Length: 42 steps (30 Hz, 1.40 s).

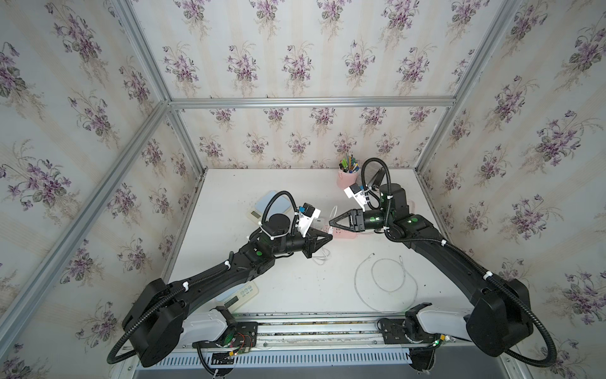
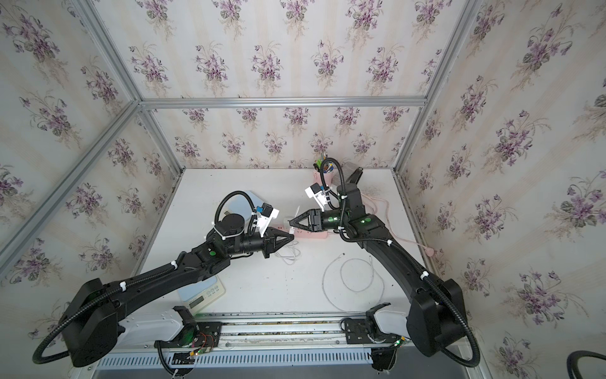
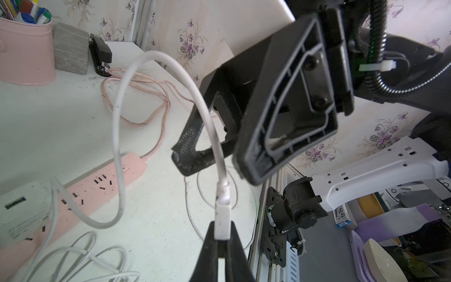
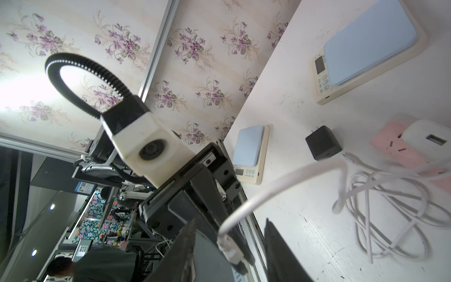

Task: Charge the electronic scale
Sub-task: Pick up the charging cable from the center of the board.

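My left gripper is shut on the white USB plug of a white cable, held above the table beside the pink power strip. My right gripper is open, its fingers standing either side of that plug without touching it. In both top views the two grippers meet tip to tip. One blue-topped electronic scale lies at the back left. A second scale lies at the front left, partly under my left arm.
A white charger sits plugged into the power strip. A black adapter lies near it. Loose white cable coils lie under the grippers, and a thin cable loop at the front right. A pink pen cup stands at the back.
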### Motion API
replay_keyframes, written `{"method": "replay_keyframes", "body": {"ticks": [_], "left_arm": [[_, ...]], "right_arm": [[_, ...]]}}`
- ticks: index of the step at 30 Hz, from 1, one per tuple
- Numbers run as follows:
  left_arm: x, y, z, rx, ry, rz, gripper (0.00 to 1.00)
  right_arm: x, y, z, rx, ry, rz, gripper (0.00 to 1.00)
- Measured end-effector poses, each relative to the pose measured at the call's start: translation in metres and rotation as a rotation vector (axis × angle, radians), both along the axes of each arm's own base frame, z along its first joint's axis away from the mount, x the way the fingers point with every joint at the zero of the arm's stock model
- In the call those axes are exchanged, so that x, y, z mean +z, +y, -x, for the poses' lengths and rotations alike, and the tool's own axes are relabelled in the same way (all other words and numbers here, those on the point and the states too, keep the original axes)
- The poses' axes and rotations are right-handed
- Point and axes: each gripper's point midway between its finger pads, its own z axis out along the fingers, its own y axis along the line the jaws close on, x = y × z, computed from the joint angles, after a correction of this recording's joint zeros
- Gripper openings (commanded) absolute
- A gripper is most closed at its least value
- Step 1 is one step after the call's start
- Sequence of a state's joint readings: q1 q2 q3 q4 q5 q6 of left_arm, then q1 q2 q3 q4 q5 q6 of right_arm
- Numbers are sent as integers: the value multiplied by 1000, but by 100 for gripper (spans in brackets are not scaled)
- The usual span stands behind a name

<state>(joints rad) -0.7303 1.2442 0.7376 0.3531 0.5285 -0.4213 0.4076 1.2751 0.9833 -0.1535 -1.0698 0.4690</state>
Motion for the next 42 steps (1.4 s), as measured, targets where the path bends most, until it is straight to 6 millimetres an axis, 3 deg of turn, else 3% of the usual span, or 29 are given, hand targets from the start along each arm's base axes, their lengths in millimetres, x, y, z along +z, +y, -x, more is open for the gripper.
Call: {"method": "replay_keyframes", "body": {"ticks": [5,19,25,30,34,35,37,38,40,42], "left_arm": [[12,4,0,-24,8,25,0],[20,-1,15,-131,57,46,0],[23,-5,17,-160,70,55,0],[30,-7,25,-209,72,69,0],[31,-7,28,-230,82,75,0],[31,-7,28,-230,82,75,3],[30,-6,28,-221,79,69,39],[30,-4,27,-208,69,59,50],[29,4,22,-151,54,30,58],[31,18,16,-94,31,10,59]], "right_arm": [[13,-3,16,60,-108,-32,30],[17,-1,19,107,-210,-42,38],[18,2,30,165,-224,-59,27],[20,2,38,208,-267,-74,2],[21,1,41,215,-310,-73,0],[21,1,41,215,-316,-71,0],[20,1,40,213,-322,-66,0],[20,1,39,205,-332,-57,0],[20,0,36,184,-371,-33,0],[18,-2,26,133,-443,15,0]]}}
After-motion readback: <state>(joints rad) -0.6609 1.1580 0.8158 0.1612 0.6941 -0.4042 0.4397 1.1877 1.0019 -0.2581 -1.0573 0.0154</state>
